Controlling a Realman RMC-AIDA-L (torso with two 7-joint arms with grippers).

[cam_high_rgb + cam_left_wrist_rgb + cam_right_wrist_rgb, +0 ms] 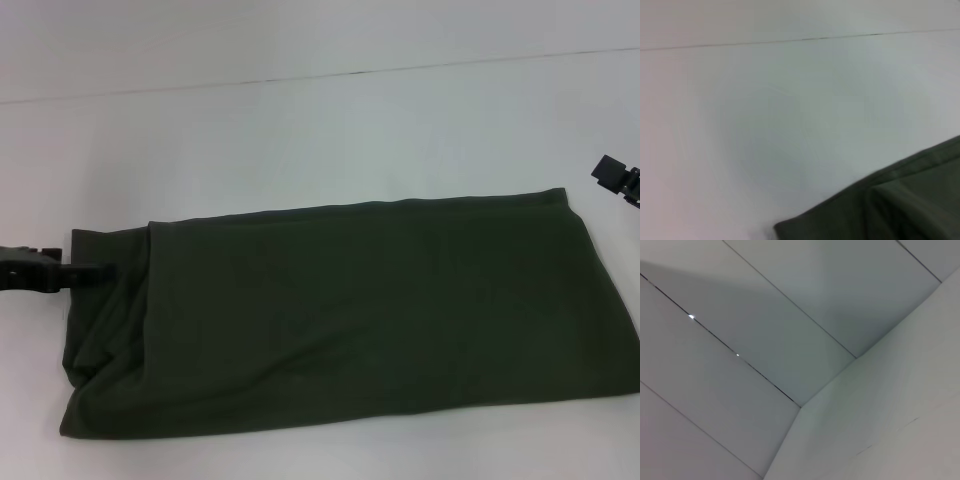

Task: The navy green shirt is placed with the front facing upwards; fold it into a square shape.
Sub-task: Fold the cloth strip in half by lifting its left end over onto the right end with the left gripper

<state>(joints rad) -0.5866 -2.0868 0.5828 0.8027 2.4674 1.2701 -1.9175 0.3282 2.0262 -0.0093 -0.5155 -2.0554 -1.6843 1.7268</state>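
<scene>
The dark olive-green cotton shirt [350, 315] lies folded into a long band across the white tabletop [300, 130], plain side up, with a flap doubled over at its left end. The left gripper [95, 270] reaches in from the left edge with its tip at that folded end; it seems to touch the cloth, though I cannot tell how far its fingers are parted. The right gripper [615, 175] hovers off the shirt's far right corner, its fingers likewise unreadable.
</scene>
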